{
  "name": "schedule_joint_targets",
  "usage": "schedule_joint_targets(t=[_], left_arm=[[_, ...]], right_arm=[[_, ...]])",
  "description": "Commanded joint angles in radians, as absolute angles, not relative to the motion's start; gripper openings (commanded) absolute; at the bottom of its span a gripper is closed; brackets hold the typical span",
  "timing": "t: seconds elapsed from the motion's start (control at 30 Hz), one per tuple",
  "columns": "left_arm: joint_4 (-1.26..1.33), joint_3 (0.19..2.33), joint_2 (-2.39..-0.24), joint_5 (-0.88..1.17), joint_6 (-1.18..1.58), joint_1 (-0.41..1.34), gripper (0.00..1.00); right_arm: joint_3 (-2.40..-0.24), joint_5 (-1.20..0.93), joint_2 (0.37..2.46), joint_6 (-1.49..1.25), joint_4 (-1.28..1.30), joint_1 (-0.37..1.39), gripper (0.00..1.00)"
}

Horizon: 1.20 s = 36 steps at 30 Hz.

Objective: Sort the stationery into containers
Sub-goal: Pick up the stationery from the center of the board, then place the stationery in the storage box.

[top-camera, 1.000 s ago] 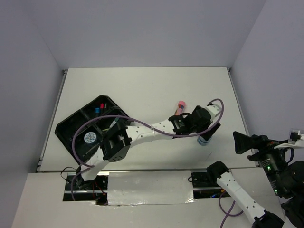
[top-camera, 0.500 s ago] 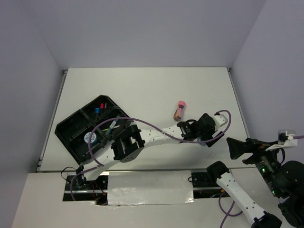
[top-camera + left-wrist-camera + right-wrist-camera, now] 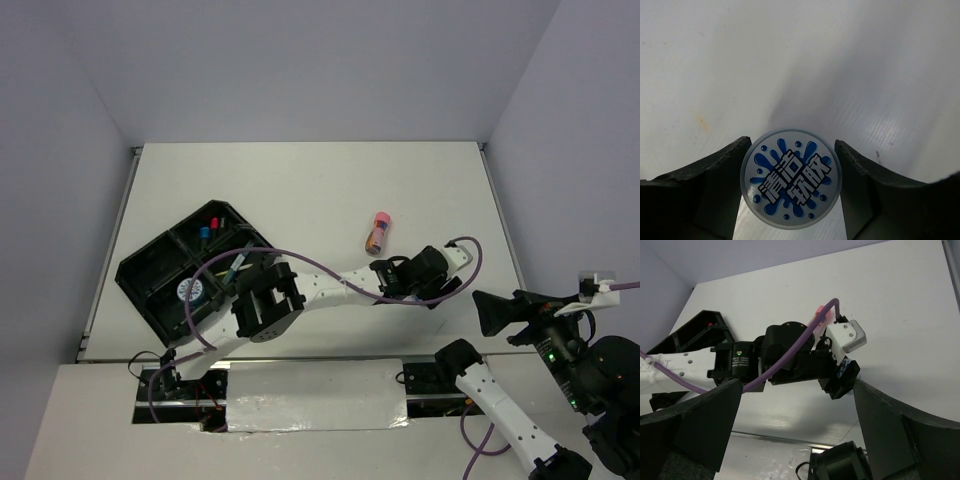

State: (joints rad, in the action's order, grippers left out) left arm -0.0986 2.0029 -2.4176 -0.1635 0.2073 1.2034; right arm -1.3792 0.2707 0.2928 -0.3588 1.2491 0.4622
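While the right arm hung past the near right corner of the desk [image 3: 300, 180], the right pincer [image 3: 797, 390] stood wide apart with nothing between its fingers, and it pointed toward the left arm.

Just beyond it, near the right end of the desk's near edge, the left arm reached across from its base at the near left. The left pincer [image 3: 792, 142] was clamped on a round blue-white tub [image 3: 790, 186]. In the left wrist view, one dark finger [image 3: 715, 180] touched each side of the tub. The tub's printed face, with blue splashes and bold lettering, was turned up to the camera.

Toward the near left corner sat the black organiser tray [image 3: 140, 275], turned at an angle to the desk's edges. A second round tub [image 3: 191, 291] lay in one of its nearer compartments. A thin pen [image 3: 240, 262] lay in a compartment beside the arm, partly hidden by it. Two highlighters [image 3: 208, 228], one red-capped and one blue-capped, lay in a far compartment.

Farther in, right of the desk's centre, a pink-orange tube [image 3: 377, 232] lay alone on the desk, apart from the left pincer and well apart from the tray.
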Motion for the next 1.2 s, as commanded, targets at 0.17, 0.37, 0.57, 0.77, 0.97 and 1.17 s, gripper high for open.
schedule_joint_targets(t=[0.17, 0.37, 0.57, 0.77, 0.97, 1.17], left_arm=[[-0.217, 1.772, -1.992, -0.477, 0.292, 1.157, 0.0], [-0.686, 1.391, -1.53, -0.834, 0.723, 0.898, 0.0], [-0.911, 0.987, -0.904, -0.876, 0.991, 0.524, 0.0], [-1.07, 0.933, -0.744, -0.94, 1.04, 0.303, 0.0], [-1.258, 0.963, -0.791, -1.009, 1.262, 0.279, 0.0], [-1.183, 0.878, -0.86, -0.953, 1.301, 0.258, 0.0]], right_arm=[[-1.344, 0.244, 0.29, -0.341, 1.174, 0.462, 1.0], [-1.29, 0.196, 0.287, -0.337, 1.123, 0.462, 1.0], [-1.235, 0.105, 0.288, -0.342, 1.017, 0.46, 1.0], [-1.152, 0.035, 0.278, -0.367, 0.925, 0.459, 1.0], [-1.091, -0.023, 0.241, -0.379, 0.864, 0.459, 1.0], [-1.054, -0.067, 0.209, -0.385, 0.831, 0.459, 1.0]])
